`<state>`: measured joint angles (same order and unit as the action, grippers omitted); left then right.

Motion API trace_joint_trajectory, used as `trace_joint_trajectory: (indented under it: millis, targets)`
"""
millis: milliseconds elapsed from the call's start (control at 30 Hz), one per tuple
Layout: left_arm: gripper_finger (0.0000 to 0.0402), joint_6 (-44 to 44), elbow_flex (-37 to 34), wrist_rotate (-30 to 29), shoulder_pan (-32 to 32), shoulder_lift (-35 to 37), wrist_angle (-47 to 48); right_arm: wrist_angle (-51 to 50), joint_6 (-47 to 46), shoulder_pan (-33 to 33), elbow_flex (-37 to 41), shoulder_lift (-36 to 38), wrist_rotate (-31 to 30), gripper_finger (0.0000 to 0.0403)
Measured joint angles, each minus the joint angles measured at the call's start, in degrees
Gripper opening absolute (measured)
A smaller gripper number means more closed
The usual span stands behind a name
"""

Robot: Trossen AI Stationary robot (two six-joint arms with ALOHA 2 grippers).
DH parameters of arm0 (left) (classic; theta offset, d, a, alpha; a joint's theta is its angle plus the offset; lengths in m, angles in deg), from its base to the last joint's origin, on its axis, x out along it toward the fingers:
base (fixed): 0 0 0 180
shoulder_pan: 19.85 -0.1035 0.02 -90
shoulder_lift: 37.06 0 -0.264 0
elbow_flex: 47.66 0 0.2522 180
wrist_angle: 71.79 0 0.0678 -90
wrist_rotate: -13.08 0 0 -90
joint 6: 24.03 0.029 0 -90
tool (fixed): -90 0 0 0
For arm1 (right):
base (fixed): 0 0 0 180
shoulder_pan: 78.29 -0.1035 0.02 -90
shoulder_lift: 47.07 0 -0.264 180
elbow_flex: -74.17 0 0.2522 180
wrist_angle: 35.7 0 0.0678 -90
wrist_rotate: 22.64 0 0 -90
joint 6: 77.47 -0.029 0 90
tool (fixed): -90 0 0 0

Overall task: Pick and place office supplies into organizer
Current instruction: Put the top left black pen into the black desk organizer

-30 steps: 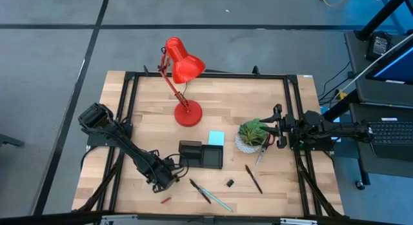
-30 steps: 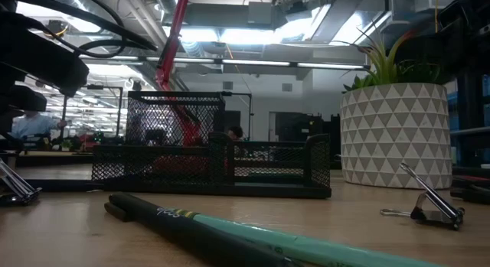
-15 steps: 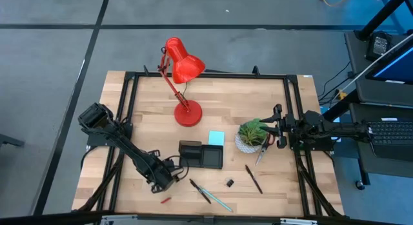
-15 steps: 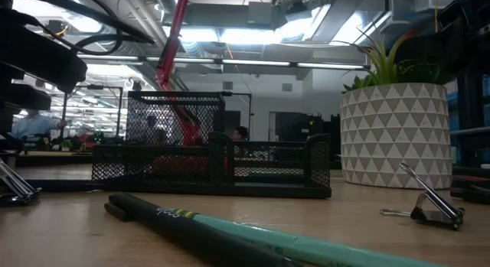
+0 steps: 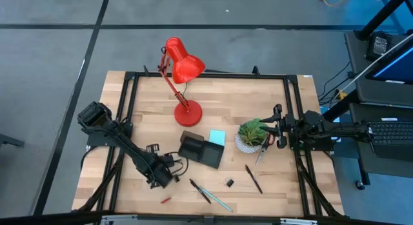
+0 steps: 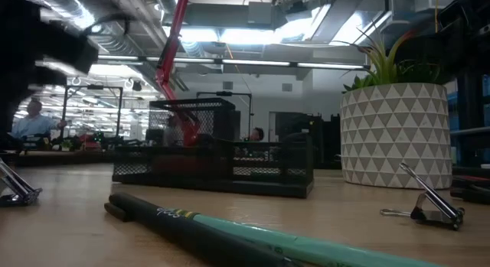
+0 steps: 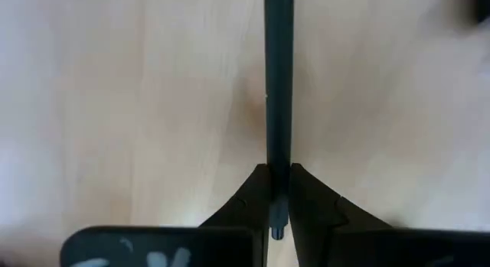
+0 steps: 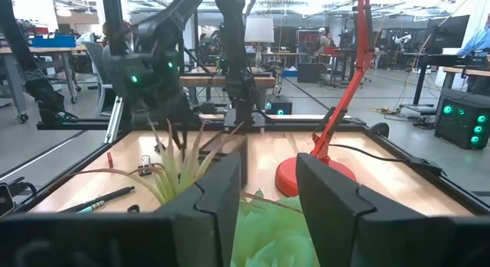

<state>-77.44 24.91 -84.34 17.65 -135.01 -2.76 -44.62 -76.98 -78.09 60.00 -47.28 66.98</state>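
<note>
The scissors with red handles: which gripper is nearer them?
Right. The right gripper hangs just beside the scissors by the plant; the left gripper is far across the table, beyond the organizer.

No readable text or labels anywhere

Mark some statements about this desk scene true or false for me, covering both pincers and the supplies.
1. The left pincer is closed on a thin dark pen. True.
2. The sticky-note pad lies inside the organizer. False: it lies on the table beside it.
3. The right pincer grips the scissors. False: it is open and empty by the plant.
4. A teal pen lies loose on the table. True.
</note>
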Motion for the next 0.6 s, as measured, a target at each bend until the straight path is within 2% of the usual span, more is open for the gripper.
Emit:
trace_joint_trajectory:
  millis: [233, 400, 600]
  targets:
    - [0.0005, 0.64, 5.81, -0.26, 0.02, 0.19, 14.57, 0.05, 0.01, -0.01, 0.01, 0.00, 0.00, 0.0132]
    - [0.0007, 2.07, 10.44, -9.87, -0.25, 0.19, 22.66, 0.09, 0.02, 0.00, 0.00, 0.00, 0.00, 0.0132]
    - [0.0005, 11.68, 13.03, -18.72, -2.79, 0.25, 27.32, 0.08, 0.03, -0.01, 0.00, 0.00, 0.00, 0.0132]
